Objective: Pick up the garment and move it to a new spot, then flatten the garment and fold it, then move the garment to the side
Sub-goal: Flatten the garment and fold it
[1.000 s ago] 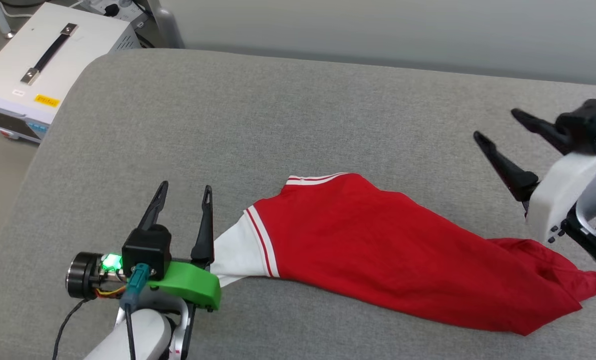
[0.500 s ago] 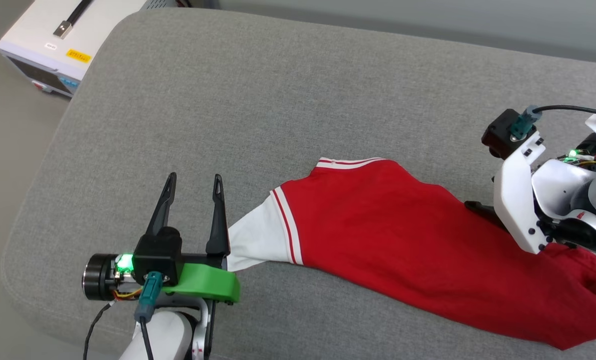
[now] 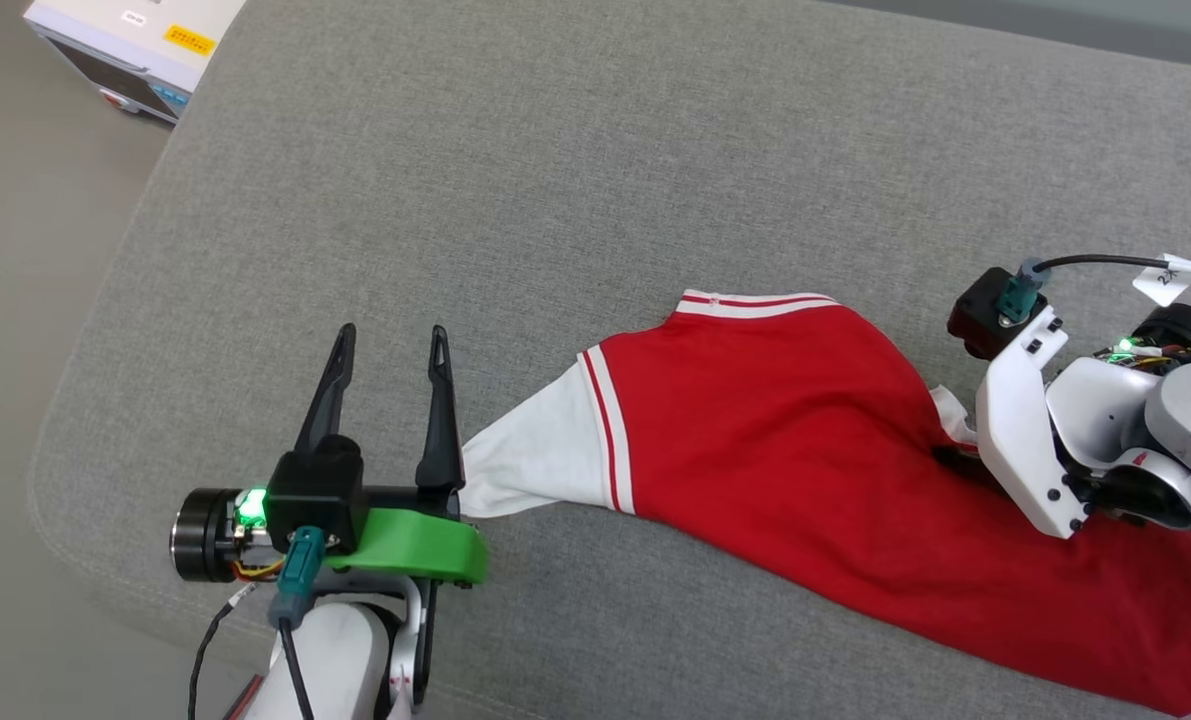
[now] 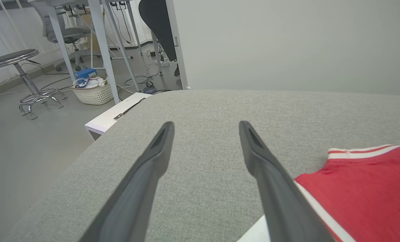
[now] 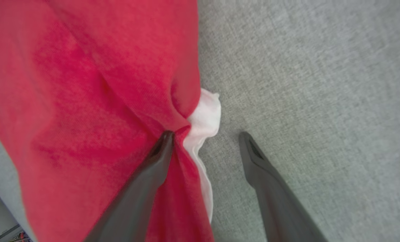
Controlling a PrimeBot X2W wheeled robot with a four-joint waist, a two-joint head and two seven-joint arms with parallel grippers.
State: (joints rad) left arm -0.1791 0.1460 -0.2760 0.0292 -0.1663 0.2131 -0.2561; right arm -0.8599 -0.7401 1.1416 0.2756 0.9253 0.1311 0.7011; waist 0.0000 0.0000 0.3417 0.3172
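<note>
The red soft T-shirt with white short sleeves (image 3: 805,440) lies bunched in a long slant on the grey fabric cushion (image 3: 515,180), from its middle toward the near right, where the hem end is cut off at the head view's border. The right gripper (image 5: 206,134) points down at it, its fingers mostly hidden from above under the white wrist housing (image 3: 1020,430). Up close, its jaws stand wide. One finger presses into a red fold, the other is over bare cushion, with crumpled white cloth between and nothing pinched. The left gripper (image 3: 392,330) is raised near the cushion's near left corner, spread wide and empty, beside the sleeve's tip; whether they touch I cannot tell.
</note>
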